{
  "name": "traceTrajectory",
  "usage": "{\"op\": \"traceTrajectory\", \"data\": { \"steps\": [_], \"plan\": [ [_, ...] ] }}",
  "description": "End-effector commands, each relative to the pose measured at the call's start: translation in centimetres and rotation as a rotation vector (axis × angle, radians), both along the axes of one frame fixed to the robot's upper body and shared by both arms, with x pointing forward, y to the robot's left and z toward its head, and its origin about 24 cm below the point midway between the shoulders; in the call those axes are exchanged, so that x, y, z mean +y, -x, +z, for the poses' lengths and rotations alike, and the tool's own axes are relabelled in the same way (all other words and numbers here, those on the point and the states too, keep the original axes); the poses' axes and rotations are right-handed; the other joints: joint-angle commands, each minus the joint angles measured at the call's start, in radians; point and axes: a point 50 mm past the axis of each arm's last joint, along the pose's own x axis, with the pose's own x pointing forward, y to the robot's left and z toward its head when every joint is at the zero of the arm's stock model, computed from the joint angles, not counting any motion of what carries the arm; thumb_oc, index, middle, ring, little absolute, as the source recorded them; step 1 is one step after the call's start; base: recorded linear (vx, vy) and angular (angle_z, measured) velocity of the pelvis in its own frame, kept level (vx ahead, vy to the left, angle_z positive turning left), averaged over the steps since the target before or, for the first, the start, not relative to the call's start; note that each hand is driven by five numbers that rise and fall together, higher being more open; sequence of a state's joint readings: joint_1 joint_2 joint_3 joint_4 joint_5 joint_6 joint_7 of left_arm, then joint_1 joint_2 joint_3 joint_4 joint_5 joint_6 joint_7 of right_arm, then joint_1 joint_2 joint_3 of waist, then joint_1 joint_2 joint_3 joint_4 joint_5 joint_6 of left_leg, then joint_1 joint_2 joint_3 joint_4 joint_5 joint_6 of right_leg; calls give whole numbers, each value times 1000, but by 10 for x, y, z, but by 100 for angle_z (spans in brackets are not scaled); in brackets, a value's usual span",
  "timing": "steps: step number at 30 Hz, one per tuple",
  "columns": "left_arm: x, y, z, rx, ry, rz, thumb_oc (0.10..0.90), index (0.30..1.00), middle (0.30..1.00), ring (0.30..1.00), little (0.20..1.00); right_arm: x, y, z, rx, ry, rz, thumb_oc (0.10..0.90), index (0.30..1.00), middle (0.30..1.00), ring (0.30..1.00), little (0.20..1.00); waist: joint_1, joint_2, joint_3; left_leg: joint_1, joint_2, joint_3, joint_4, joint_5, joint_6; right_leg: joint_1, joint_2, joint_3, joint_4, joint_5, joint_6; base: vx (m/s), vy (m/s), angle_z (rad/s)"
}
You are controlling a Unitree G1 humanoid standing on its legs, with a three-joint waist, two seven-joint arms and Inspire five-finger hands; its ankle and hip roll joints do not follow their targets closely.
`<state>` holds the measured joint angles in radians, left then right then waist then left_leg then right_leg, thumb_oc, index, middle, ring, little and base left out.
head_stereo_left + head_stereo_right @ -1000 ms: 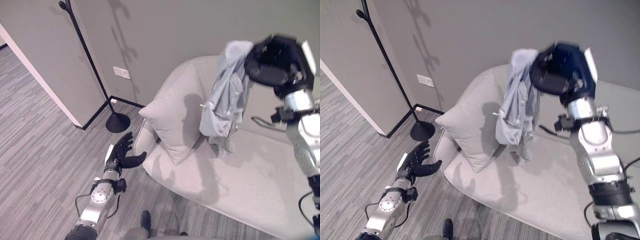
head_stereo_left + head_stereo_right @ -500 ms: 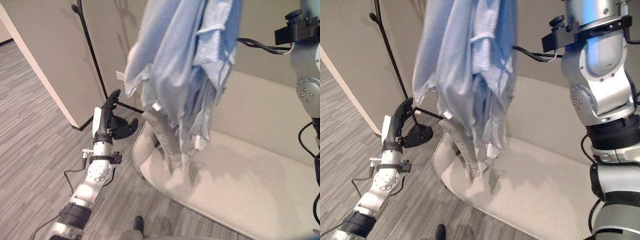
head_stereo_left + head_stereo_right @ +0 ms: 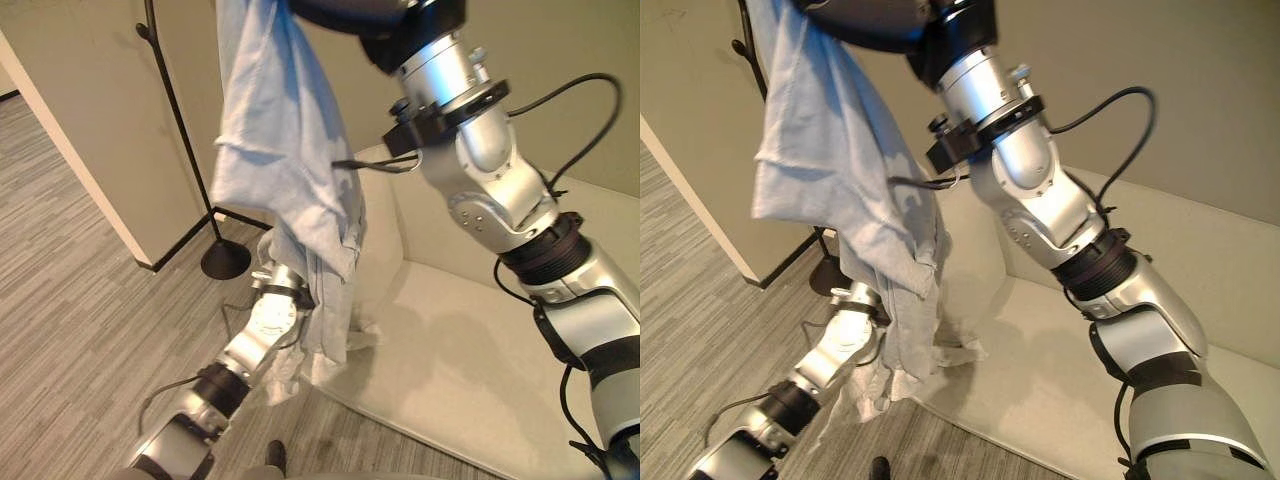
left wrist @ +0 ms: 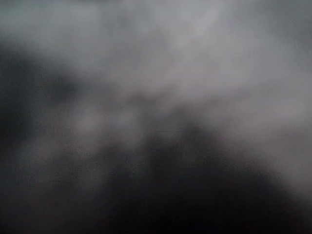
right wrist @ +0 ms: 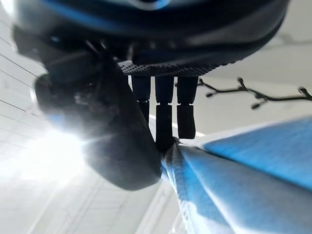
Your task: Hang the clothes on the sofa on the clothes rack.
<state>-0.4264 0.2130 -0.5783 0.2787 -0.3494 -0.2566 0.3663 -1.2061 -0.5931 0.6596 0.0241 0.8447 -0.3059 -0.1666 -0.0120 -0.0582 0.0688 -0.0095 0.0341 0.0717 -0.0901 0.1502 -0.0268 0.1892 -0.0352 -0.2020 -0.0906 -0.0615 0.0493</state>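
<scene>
Shirt (image 3: 285, 150): swung left since half a second ago, now hanging lengthwise beside the rack (image 3: 175, 95). Your right hand (image 5: 163, 126) pinches its top; left hand's state hidden behind cloth.

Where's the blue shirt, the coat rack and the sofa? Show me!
shirt (image 3: 280, 150), left eye view, on the hanging cloth's broad middle.
rack (image 3: 178, 110), left eye view, on its thin black pole.
sofa (image 3: 470, 350), left eye view, on the bare seat.
</scene>
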Motion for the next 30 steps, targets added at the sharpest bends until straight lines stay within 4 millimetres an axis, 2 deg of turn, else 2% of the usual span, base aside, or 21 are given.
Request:
{"op": "traceTrajectory", "data": {
  "steps": [1, 2, 3, 5, 10, 11, 12, 13, 18, 24, 25, 26, 27, 28, 30],
  "plan": [
    [-36, -16, 31, -105, 50, -116, 800, 900, 900, 900, 900, 5, 29, 65, -153, -193, 136, 400, 300, 300, 300, 300, 5, -48, -104, 85, 12, -17, 3, -135, -33, -49, -72, 21, 7, 65, 51, 0, 0, 0],
    [-39, -17, 28, -90, 40, -120, 535, 502, 502, 502, 502, 7, 31, 65, -148, -206, 158, 400, 300, 300, 300, 300, -1, -48, -105, 85, 12, -15, 3, -136, -33, -50, -71, 24, 7, 65, 51, 0, 0, 0],
    [-40, -19, 25, -66, 35, -120, 400, 300, 300, 300, 300, 7, 30, 65, -139, -211, 166, 400, 300, 300, 300, 300, -5, -47, -104, 85, 12, -13, 3, -135, -33, -50, -71, 26, 8, 66, 51, -3, -10, -4],
    [-40, -21, 25, -48, 63, -113, 400, 300, 300, 300, 300, 6, 30, 64, -133, -217, 166, 400, 300, 300, 300, 300, -9, -45, -102, 85, 12, -11, 3, -135, -32, -52, -70, 28, 9, 67, 51, 0, -8, -10],
    [-24, -19, 30, -53, 128, -78, 400, 300, 300, 300, 300, -11, 31, 58, -145, -225, 140, 400, 300, 300, 300, 300, -12, -42, -99, 89, 16, -5, 3, -140, -31, -53, -68, 33, 8, 64, 51, 7, -21, -7],
    [-10, -17, 30, -63, 154, -40, 400, 300, 300, 300, 300, -25, 30, 55, -155, -230, 103, 400, 300, 300, 300, 300, -6, -42, -97, 89, 17, -6, 3, -140, -32, -53, -66, 32, 7, 62, 51, 0, 0, 0],
    [-10, -17, 29, -61, 153, -40, 400, 300, 300, 300, 300, -25, 30, 55, -154, -231, 103, 400, 300, 300, 300, 300, -6, -43, -98, 90, 17, -6, 3, -140, -32, -53, -66, 32, 7, 62, 51, 17, -46, -1],
    [5, -15, 30, -77, 166, 4, 400, 300, 300, 300, 300, -36, 29, 53, -164, -232, 73, 400, 300, 300, 300, 300, 1, -43, -94, 87, 18, -8, 3, -138, -34, -51, -63, 29, 6, 60, 49, 10, -35, -2],
    [56, -1, 41, -168, 225, 165, 400, 300, 300, 300, 300, -66, 29, 42, -170, -218, -8, 400, 300, 300, 300, 300, 26, -45, -82, 73, 22, -21, 3, -126, -42, -54, -57, 16, 3, 54, 47, -7, -41, 0],
    [114, 36, 61, -333, 212, 330, 400, 300, 300, 300, 300, -102, 35, 11, -154, -184, -85, 400, 300, 300, 300, 300, 67, -33, -50, 31, 25, -51, 3, -102, -55, -68, -52, -13, 3, 48, 48, -26, -45, 13],
    [123, 44, 61, -342, 219, 354, 400, 300, 300, 300, 300, -106, 36, 3, -143, -180, -91, 400, 300, 300, 300, 300, 74, -29, -38, 18, 25, -58, 3, -97, -57, -76, -52, -21, 3, 49, 49, -217, -72, 21],
    [138, 57, 67, -377, 271, 379, 400, 300, 300, 300, 300, -117, 41, -13, -125, -182, -125, 400, 300, 300, 300, 300, 92, -17, 1, -31, 18, -76, 3, -76, -60, -105, -54, -38, 3, 55, 51, -198, -54, 22],
    [138, 58, 67, -375, 269, 375, 400, 300, 300, 300, 300, -117, 42, -14, -123, -184, -127, 400, 300, 300, 300, 300, 92, -19, -3, -35, 18, -78, 3, -75, -60, -107, -55, -41, 3, 56, 51, -269, -36, 28],
    [144, 64, 68, -381, 332, 387, 400, 300, 300, 300, 300, -122, 40, -26, -81, -218, -142, 400, 300, 300, 300, 300, 104, -6, 26, -63, 13, -86, 3, -64, -60, -128, -61, -48, 3, 63, 54, -173, 13, 43],
    [151, 70, 66, -374, 431, 388, 400, 300, 300, 300, 300, -134, 36, -50, -1, -259, -209, 400, 300, 300, 300, 300, 117, 12, 48, -106, 0, -100, 3, -45, -66, -158, -78, -75, 3, 70, 57, -207, 62, 45]
  ]
}}
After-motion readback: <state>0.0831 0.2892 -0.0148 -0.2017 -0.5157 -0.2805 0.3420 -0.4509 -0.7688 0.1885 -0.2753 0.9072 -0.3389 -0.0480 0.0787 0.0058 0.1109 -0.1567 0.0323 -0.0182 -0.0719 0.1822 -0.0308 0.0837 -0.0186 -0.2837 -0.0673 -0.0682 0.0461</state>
